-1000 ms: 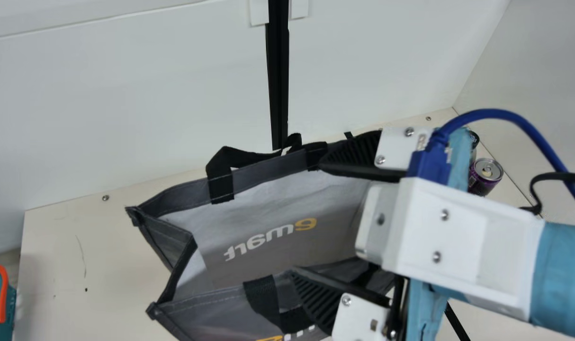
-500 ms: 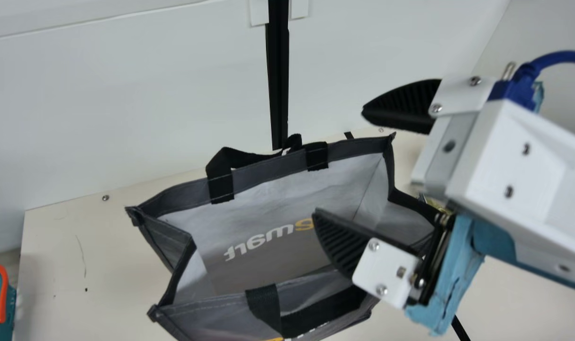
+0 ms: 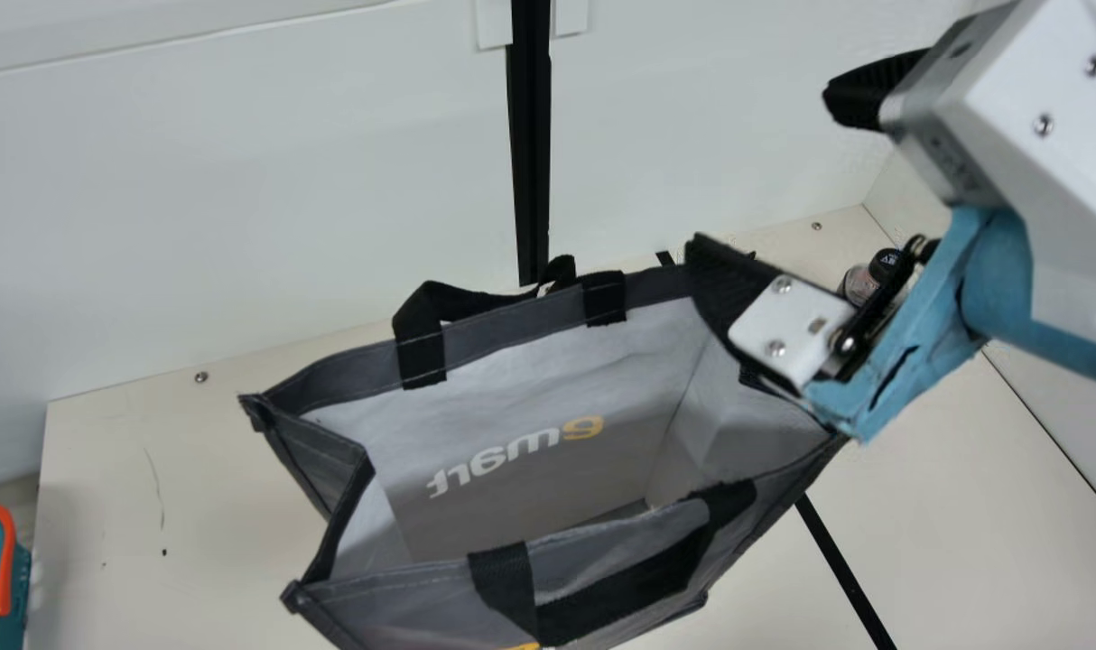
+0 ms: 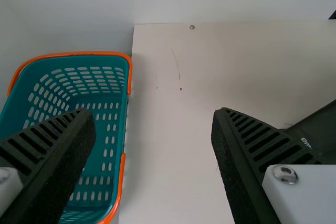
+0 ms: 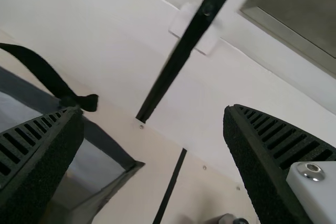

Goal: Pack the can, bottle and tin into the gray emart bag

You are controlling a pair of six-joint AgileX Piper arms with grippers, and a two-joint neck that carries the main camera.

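- Landmark: the gray emart bag (image 3: 530,361), upright on the cream table (image 3: 196,469).
- Adjacent items: a teal basket (image 4: 100,153), with an orange handle (image 4: 129,74) along its rim, is located left of the bag, apart from it.
- Behind the bag, a black vertical post (image 3: 530,135) runs up the white wall (image 3: 241,181). A black strip (image 3: 846,578) crosses the table at the bag's right.
- Obstruction: one finger of my right gripper (image 3: 760,164) overlaps the bag's far right rim corner in the main view; contact cannot be determined. The gripper's linkage also covers part of the bottle (image 3: 859,286).
- Bag condition: mouth open, left side panel creased inward, pale lining exposed, white and yellow lettering on the far inner face. The rear black strap (image 3: 417,334) rises above the far rim; the front black strap (image 3: 620,587) hangs against the near panel.
- Bottle: black cap, pinkish body; located outside the bag, on the table beyond its right end.
- Right pincer state: my fingers are spread, with nothing between them.
- Left pincer state: my left gripper (image 4: 152,114), left of the bag, has its fingers wide apart and holds nothing.
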